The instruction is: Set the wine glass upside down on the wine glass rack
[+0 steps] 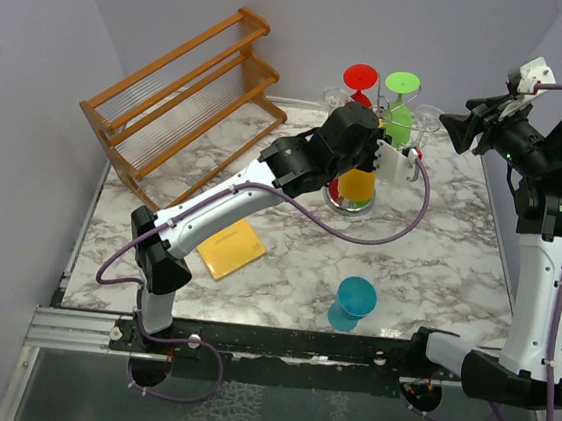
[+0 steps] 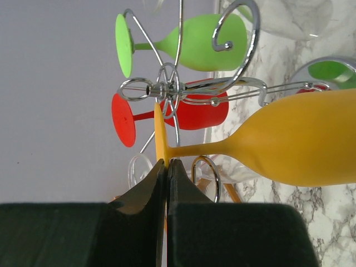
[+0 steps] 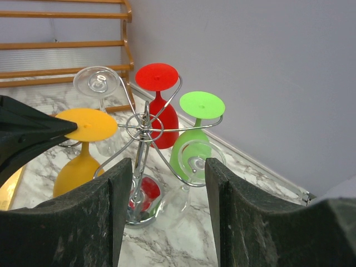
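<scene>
The wine glass rack [image 1: 375, 130] is a silver wire stand with a shiny round base [image 3: 142, 214], at the back centre of the table. Red [image 1: 360, 77] and green [image 1: 403, 83] glasses and clear ones hang on it upside down. My left gripper [image 2: 167, 162] is shut on the foot rim of a yellow wine glass [image 2: 300, 144], held upside down against the rack's wire arms; whether it rests on an arm I cannot tell. The same glass shows in the top view [image 1: 356, 183] and the right wrist view [image 3: 83, 158]. My right gripper [image 3: 168, 164] is open and empty, raised to the right of the rack.
A slatted wooden tiered rack [image 1: 178, 89] stands at the back left. A teal wine glass [image 1: 354, 301] stands near the table's front edge. A flat yellow pad [image 1: 232, 249] lies in front of the left arm. Walls close in behind and on both sides.
</scene>
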